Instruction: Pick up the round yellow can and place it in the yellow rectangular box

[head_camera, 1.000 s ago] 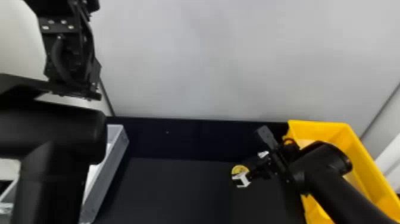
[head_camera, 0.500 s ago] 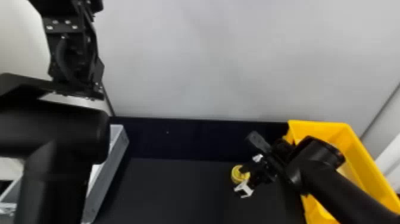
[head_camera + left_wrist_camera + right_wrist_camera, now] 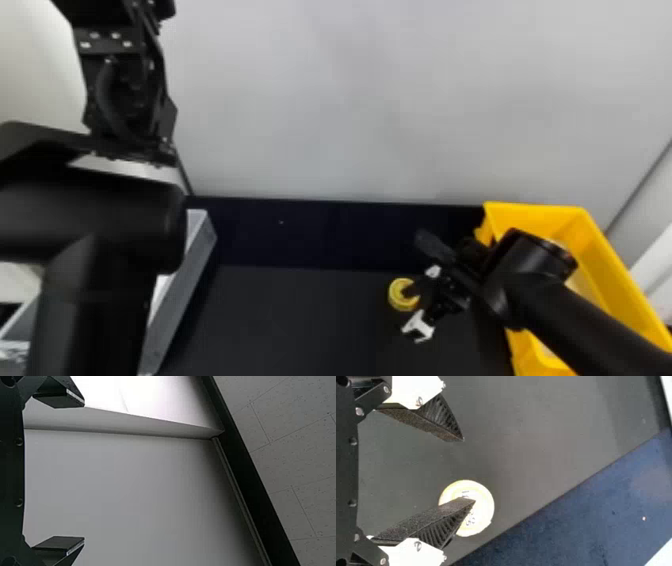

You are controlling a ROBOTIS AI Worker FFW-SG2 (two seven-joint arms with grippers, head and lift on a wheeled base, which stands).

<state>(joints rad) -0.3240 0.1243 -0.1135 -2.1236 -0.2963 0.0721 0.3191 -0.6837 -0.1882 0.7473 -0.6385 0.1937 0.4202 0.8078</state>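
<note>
In the head view, the round yellow can [image 3: 397,302] sits on the dark surface [image 3: 300,320], low and right of the middle. The right tool [image 3: 411,308] is beside it, with its fingers spread and nothing held; one finger hides a bit of the can. The yellow box [image 3: 530,215] is at lower right. The left tool [image 3: 84,471] is wide and empty.

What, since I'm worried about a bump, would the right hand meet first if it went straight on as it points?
Probably the can: one finger of the right hand overlaps it in the right wrist view, though the depth between them is unclear.
</note>
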